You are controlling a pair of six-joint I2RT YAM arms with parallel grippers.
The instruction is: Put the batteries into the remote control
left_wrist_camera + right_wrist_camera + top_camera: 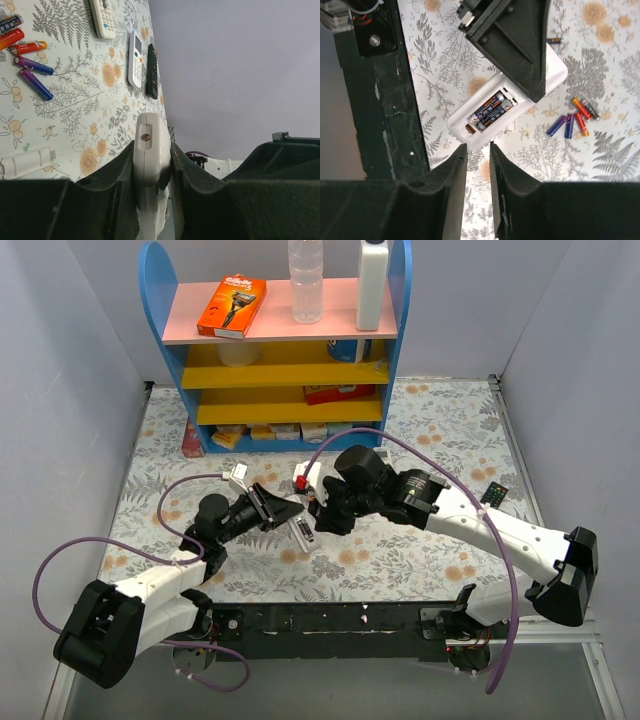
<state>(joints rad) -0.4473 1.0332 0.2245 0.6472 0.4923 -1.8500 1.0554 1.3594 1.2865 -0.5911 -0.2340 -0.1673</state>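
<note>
1. Showing the remote control [460,122] lifted off the surface [430,410], its back turned to the right wrist camera and the battery bay uncovered.
2. Counting two batteries [490,111] lying side by side in that bay and seeming to fill it; too small to tell whether both sit fully home.
3. Clamping the remote by its front and back faces with the left end effector [152,150], fingers pressed against both sides of the casing.
4. Hovering close to the bay end with the right end effector [476,165], apart from the casing, jaws parted only narrowly and nothing between them.
5. Leaving the spare cells [570,125], red, blue and dark, bunched together on the floral surface, well apart from either arm's fingers.
6. Spotting a white ribbed piece [27,161] flat on the cloth, likely the bay's cover.
7. Further out, passing over two shorter white remotes [135,60] and a black remote [152,70], side by side and untouched.
8. Reading this as the tail of the loading step: cells in place, empty end effector standing by.
9. Calling next, by that judgement, for a check that both cells lie flat, a light press on any sitting proud, then fetching the cover and sliding it squarely onto the bay while holding the remote steady.
</note>
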